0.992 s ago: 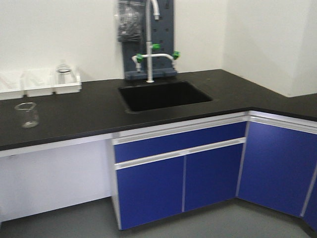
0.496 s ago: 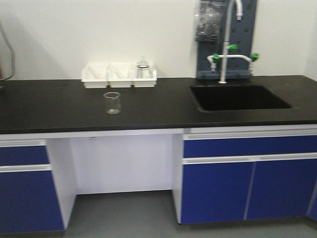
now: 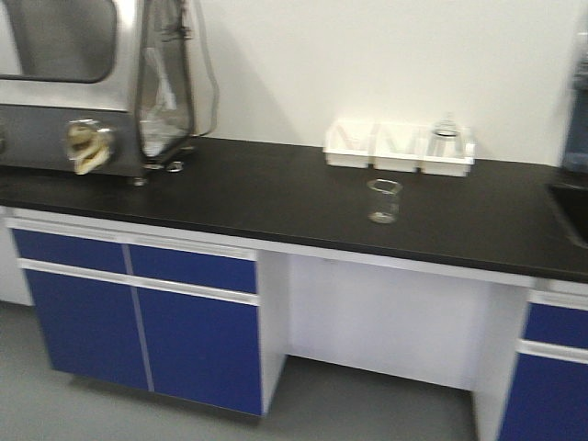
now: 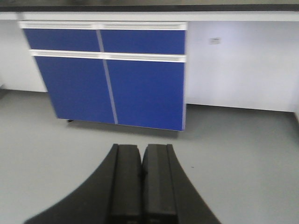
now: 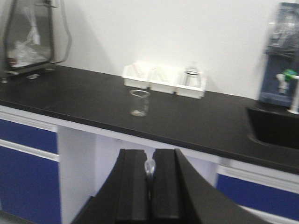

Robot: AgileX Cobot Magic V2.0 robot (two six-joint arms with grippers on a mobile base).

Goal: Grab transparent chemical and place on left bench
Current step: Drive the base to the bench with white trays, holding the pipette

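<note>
The right gripper (image 5: 149, 157) has its jaws pressed on the pipette (image 5: 149, 166). Only a small clear bulb shows in the narrow slit between the pads; the rest of it is hidden. This gripper hangs in the air in front of the bench (image 5: 84, 100), higher than the beaker (image 5: 139, 102) and a little to the right of it, well apart from it. So the pipette is in the gripper and not on the bench.

The beaker stands upright and alone on the black bench top. Behind the beaker, along the white wall (image 3: 367, 55), three white bins (image 3: 400, 147) stand in a row, touching each other. The bin furthest right holds a clear vessel; I cannot tell of which kind. Far to the left of the beaker is a steel box (image 3: 73, 110) with a window. Far to the right of the beaker is a sink (image 5: 273, 128).

The left gripper (image 4: 141, 150) has its jaws together with nothing between them. It faces blue cabinets (image 4: 110, 79) and grey floor (image 4: 233, 154).
</note>
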